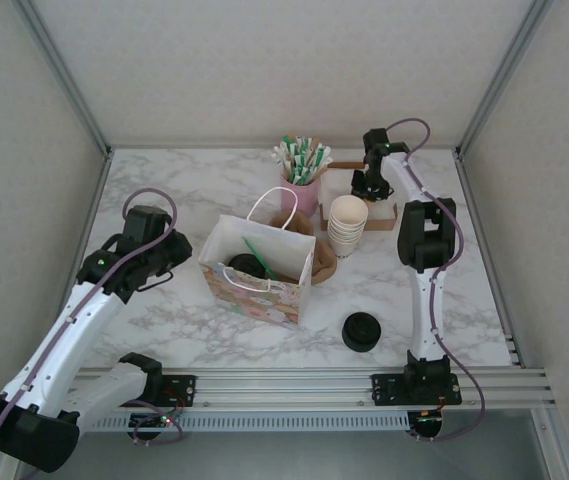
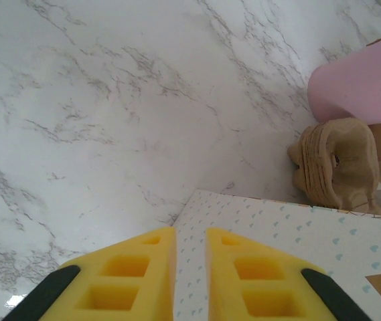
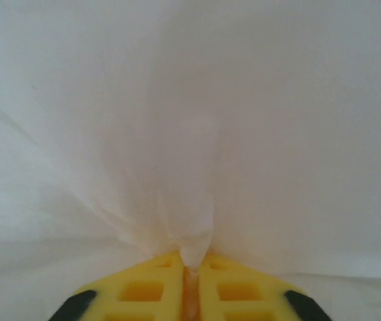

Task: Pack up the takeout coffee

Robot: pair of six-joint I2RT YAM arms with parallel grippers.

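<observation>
Takeout coffee (image 1: 243,265) is seen inside the gift bag (image 1: 264,290) at table centre, toward the bag's left side; only its black lid is visible from above. A green straw (image 1: 260,258) is laid beside it in the bag.

Left gripper (image 2: 190,234) is positioned at the bag's left wall, yellow fingers (image 2: 136,274) brought near together with a thin slit left between them. The bag's patterned paper is seen through the slit; whether it is gripped cannot be told.

Right gripper (image 3: 191,262) is held at the far right of the table over a brown cardboard box (image 1: 382,216), jaws pressed closed, a fold of white tissue paper (image 3: 197,167) pinched between the tips.

Stack of lidless cream cups (image 1: 347,224) is placed just right of the bag, pink straw holder (image 1: 302,192) behind it, brown sleeves (image 1: 321,262) touching the bag's right side. Black lid pile (image 1: 361,331) is set apart, nearer the arms' bases, on the marble table (image 1: 164,320).
</observation>
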